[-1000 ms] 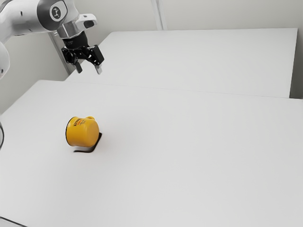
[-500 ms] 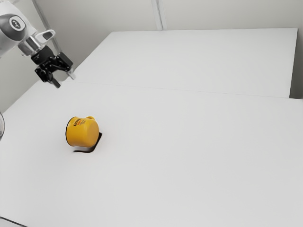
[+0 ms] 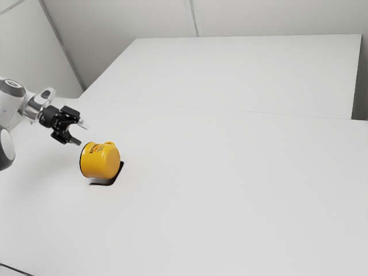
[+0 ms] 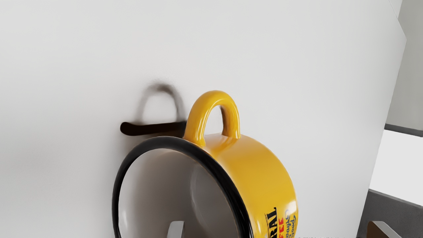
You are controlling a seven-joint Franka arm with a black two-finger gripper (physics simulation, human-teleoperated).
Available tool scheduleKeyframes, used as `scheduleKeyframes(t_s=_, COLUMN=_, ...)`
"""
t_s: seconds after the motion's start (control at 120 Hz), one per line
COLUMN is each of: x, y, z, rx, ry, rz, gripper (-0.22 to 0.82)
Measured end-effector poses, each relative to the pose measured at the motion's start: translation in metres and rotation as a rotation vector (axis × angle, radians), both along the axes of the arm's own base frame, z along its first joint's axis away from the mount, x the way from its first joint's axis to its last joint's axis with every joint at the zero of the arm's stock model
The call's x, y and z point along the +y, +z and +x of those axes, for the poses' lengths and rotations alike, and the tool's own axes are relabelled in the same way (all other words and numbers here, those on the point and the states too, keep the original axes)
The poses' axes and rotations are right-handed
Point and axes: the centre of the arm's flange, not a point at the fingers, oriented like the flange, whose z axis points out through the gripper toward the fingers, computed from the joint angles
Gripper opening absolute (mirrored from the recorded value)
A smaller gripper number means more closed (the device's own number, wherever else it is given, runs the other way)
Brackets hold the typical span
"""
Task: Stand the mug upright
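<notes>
Mug (image 3: 102,161) lies sideways on table (image 3: 230,201); rim (image 4: 163,139) faces open hand (image 3: 83,135).

- Light is bright and quite even on the white table (image 3: 230,201); the walls (image 3: 276,17) look a little greyer.
- One dark shadow (image 3: 114,179) lies under the mug (image 3: 100,161), and one faint shade (image 3: 52,164) near the table edge at the exterior view's left.
- In the wrist view, the handle (image 4: 195,122) makes a soft arched shadow (image 4: 162,87); small glare (image 4: 291,207) shines on the yellow side.
</notes>
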Motion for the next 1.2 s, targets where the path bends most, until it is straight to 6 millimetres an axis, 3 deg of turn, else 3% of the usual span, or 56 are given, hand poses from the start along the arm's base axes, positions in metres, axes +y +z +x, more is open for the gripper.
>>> scheduleKeyframes(t_s=0.142, x=-0.005, y=-0.034, z=-0.011, rx=-0.018, ry=0.008, rz=-0.101, gripper=0.6)
scheduleKeyframes(t_s=0.3, x=-0.018, y=-0.051, z=-0.021, rx=-0.045, ry=0.006, rz=-0.193, gripper=0.6)
scheduleKeyframes(t_s=0.383, x=-0.024, y=-0.05, z=-0.023, rx=-0.07, ry=-0.001, rz=-0.227, gripper=0.6)
scheduleKeyframes(t_s=0.575, x=-0.024, y=-0.045, z=-0.026, rx=-0.122, ry=-0.025, rz=-0.252, gripper=0.14)
scheduleKeyframes(t_s=0.742, x=-0.028, y=-0.047, z=-0.029, rx=-0.147, ry=-0.045, rz=-0.264, gripper=-0.06)
scheduleKeyframes(t_s=0.875, x=-0.03, y=-0.03, z=-0.031, rx=-0.185, ry=-0.063, rz=-0.253, gripper=-0.12)
scheduleKeyframes(t_s=1.008, x=-0.042, y=0.007, z=-0.037, rx=-0.233, ry=-0.094, rz=-0.224, gripper=-0.15)
scheduleKeyframes(t_s=1.2, x=-0.095, y=0.058, z=-0.019, rx=-0.222, ry=-0.266, rz=0.007, gripper=-0.18)
